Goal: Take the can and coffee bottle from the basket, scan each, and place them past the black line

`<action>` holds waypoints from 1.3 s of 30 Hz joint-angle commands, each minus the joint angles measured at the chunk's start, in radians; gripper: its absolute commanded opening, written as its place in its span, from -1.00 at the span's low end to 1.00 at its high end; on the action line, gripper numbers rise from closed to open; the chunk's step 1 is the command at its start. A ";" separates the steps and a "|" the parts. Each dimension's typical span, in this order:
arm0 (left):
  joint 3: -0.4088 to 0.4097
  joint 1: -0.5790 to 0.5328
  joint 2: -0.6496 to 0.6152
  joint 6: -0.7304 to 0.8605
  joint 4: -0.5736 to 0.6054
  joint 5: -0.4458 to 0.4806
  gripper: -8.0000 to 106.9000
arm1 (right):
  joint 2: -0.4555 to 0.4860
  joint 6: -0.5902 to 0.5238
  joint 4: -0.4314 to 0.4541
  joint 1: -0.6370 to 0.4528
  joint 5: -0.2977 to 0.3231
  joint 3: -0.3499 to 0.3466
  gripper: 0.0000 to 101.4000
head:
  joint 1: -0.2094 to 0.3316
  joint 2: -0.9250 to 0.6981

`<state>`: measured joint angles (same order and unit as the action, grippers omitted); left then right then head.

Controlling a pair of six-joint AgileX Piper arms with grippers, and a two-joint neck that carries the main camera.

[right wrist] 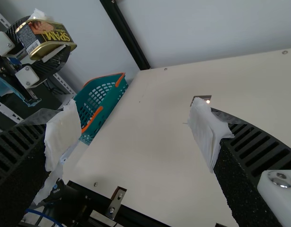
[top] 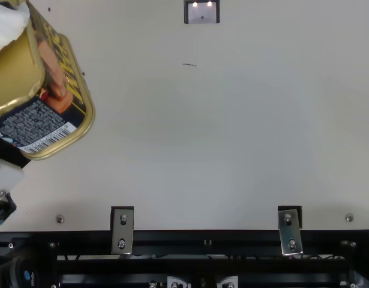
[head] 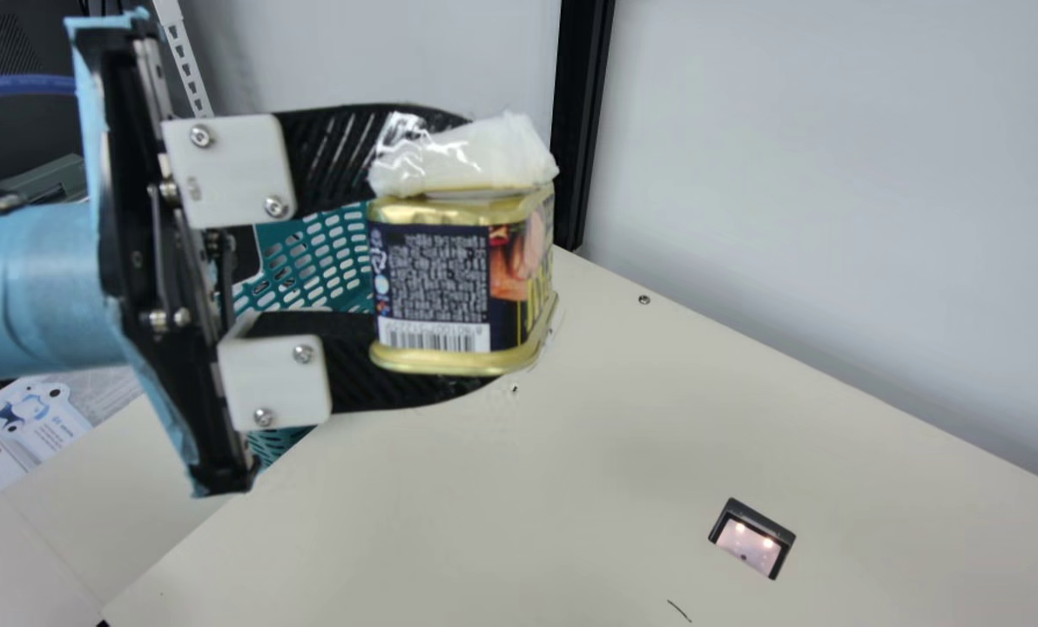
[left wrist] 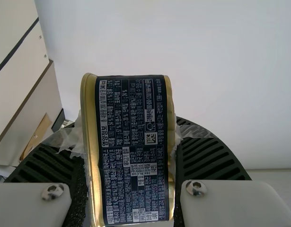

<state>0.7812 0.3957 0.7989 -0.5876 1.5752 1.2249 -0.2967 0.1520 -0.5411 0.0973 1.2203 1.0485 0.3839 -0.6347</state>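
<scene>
Can (head: 432, 283) pinched by left end effector (head: 475, 248) above cream table (head: 571, 470), pale wall (head: 815, 165) behind; right end effector (right wrist: 132, 125) spread.

Large yellow lettering (right wrist: 57, 37) is borne on the dark side of the can (head: 449, 279). On an adjoining face, dense small white print (head: 439, 270) and a barcode (head: 432, 337) with tiny digits are noted. In the left wrist view, rows of white characters and a small square code (left wrist: 151, 138) are carried on a dark label (left wrist: 133, 156). Fine print on a sheet (head: 27, 427) at the main view's left is too small to be read.
</scene>
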 commanded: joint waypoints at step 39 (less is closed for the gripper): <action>0.223 -0.312 0.190 0.753 -0.425 -0.544 -0.68 | 0.000 0.000 0.000 0.000 0.000 0.000 1.00 | -0.082 0.301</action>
<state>1.0058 0.1311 0.9845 0.1160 1.1661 0.7292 -0.2967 0.1520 -0.5411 0.0973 1.2203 1.0485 0.2969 -0.3532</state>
